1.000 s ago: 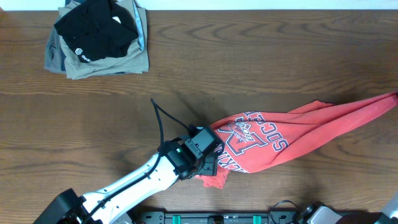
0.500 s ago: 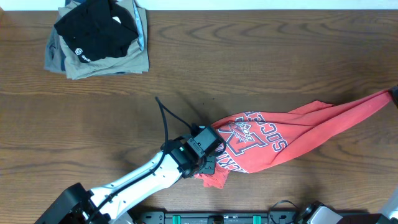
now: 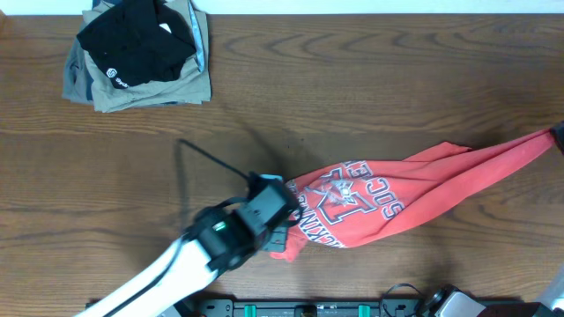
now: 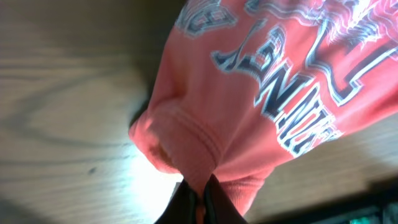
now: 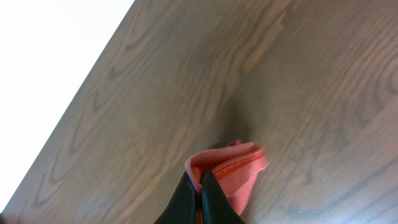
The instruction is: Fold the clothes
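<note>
The clothes, a red-orange T-shirt (image 3: 397, 198) with printed lettering, lie bunched and stretched in a long strip from the table's front middle up to the right edge. My left gripper (image 3: 280, 236) is shut on the shirt's lower-left end. In the left wrist view its dark fingers (image 4: 186, 202) pinch a fold of the fabric (image 4: 249, 93). My right gripper (image 5: 200, 190) is shut on a hemmed corner of the shirt (image 5: 239, 165), held above the wood at the far right end of the strip (image 3: 546, 139).
A folded black garment (image 3: 132, 40) lies on a khaki-grey one (image 3: 167, 90) at the back left corner. The table's far edge runs along the top, and a dark rail (image 3: 308, 308) borders the front edge.
My left gripper has shut on the shirt's lower-left end and the arm has shifted left, drawing that end with it. The right gripper still holds its corner.
</note>
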### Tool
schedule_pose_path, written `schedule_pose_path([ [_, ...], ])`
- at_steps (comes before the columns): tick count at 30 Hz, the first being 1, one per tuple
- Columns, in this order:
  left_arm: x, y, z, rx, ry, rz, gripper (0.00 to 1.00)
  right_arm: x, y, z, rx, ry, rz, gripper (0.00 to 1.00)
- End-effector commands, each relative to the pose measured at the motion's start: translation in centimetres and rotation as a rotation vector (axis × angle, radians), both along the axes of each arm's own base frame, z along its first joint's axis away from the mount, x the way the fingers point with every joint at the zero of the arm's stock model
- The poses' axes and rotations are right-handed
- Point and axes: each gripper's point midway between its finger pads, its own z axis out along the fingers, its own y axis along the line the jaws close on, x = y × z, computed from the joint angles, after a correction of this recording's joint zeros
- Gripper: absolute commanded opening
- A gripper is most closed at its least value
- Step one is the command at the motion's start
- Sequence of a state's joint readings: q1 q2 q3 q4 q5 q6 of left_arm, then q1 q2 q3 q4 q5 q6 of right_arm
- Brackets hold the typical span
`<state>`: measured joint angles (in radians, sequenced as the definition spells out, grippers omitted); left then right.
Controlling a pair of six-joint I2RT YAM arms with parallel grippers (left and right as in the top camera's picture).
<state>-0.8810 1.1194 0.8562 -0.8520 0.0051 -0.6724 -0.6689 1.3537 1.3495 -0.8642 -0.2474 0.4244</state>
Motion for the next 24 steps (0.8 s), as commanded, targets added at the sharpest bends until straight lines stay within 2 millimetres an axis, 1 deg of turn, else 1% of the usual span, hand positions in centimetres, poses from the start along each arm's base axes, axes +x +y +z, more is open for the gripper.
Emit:
schedule_pose_path([
  [1, 0.5, 1.7, 4.7, -0.035, -0.137, 0.019, 0.06, 0.1, -0.5, 1.1, -0.049, -0.002, -0.005, 0.01],
  [7, -0.9, 6.0, 11.3, -0.102, -0.308, 0.069, 0.06, 0.0, -0.4, 0.9, -0.044, 0.003, -0.005, 0.02],
  [12, -1.8, 8.9, 15.6, -0.163, -0.443, 0.106, 0.06, 0.0, -0.1, 1.2, -0.039, -0.004, 0.0, 0.01],
  [16, -1.9, 9.8, 17.5, -0.192, -0.508, 0.114, 0.06, -0.1, 0.8, 2.5, -0.031, -0.053, 0.02, 0.01],
  [20, -1.7, 9.7, 18.6, -0.199, -0.547, 0.098, 0.06, -0.6, 1.6, 4.8, -0.057, -0.121, 0.024, 0.01],
  [22, -1.0, 10.3, 19.1, -0.181, -0.585, 0.132, 0.06, -0.9, 1.8, 5.8, -0.074, -0.149, 0.02, 0.01],
  [24, -0.2, 11.3, 19.7, -0.147, -0.639, 0.184, 0.06, -1.1, 2.0, 6.2, -0.082, -0.159, 0.021, 0.01],
])
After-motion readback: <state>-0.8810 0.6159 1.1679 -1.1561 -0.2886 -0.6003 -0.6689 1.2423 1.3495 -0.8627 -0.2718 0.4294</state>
